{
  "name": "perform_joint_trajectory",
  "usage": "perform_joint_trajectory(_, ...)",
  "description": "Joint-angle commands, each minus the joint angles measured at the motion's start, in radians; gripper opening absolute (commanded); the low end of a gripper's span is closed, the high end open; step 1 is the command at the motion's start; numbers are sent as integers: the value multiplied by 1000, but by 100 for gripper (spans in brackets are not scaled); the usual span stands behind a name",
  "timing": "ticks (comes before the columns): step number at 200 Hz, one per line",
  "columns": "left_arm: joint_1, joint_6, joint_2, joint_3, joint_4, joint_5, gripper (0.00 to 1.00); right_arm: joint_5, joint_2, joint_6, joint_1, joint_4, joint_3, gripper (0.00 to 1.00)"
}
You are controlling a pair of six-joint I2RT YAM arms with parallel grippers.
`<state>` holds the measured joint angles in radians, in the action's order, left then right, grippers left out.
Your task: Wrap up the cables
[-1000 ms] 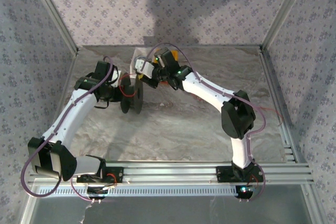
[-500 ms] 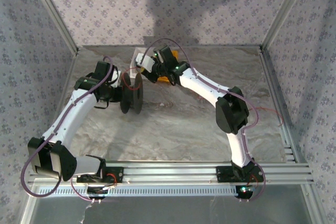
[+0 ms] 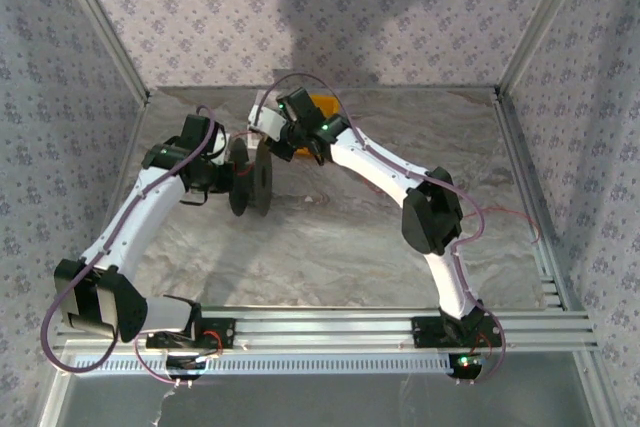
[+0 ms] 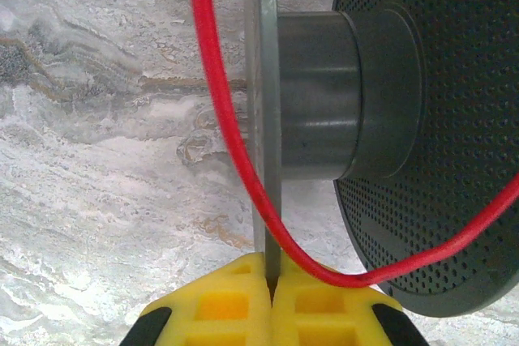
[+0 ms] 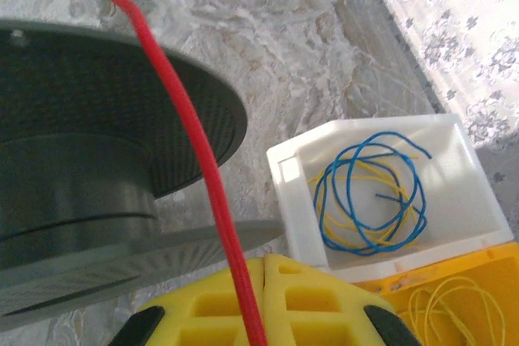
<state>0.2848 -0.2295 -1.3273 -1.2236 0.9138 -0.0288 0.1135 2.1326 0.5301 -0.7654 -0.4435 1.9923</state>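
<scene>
My left gripper [image 4: 272,281] has its yellow pads pressed together on the rim of the thin flange [image 4: 261,54] of the dark grey spool [image 4: 357,119]. It holds the spool on edge over the table [image 3: 350,237], and the long axis of the hub [image 4: 316,95] lies level, going from left to right in the left wrist view. My right gripper [image 5: 263,273] is closed too, and the red cable [image 5: 186,119] comes out from between its pads and rises across the spool. What matters for the coming move, I think, is on which side of the flange the cable lies. In the left wrist view it runs down the outer side of the thin flange, crosses the rim just beside my left pads, then swings over the face of the perforated flange [image 4: 462,79]. It is not touching the hub, which looks bare. In the top view the right gripper is at the far side of the spool and very near it, so I judge that the right arm must lead the cable in between the two flanges. I count one spool, one red cable, two grippers, one white bin [image 5: 357,131] holding one blue wire coil [image 5: 369,200] and some yellow wire, and one yellow tray [image 5: 486,261] touching it; the strands there I cannot count.
</scene>
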Motion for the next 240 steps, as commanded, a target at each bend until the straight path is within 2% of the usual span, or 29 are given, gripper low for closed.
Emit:
perform_joint_trajectory(1,10,-23,-24,-25,55,15,0,-95,0,-33,-9,-74,33,0)
perform_joint_trajectory(61,10,-40,-46,-51,47,15,0,-234,-17,-73,-47,-121,36,0)
perform_joint_trajectory(88,10,-42,-44,-62,49,14,0,-238,-15,-82,-51,-116,36,0)
perform_joint_trajectory(172,10,-49,-20,-99,65,14,20,-232,-6,-82,-51,-102,37,0)
perform_joint_trajectory(240,10,-48,-2,-131,69,7,23,-226,3,-87,-51,-102,39,0)
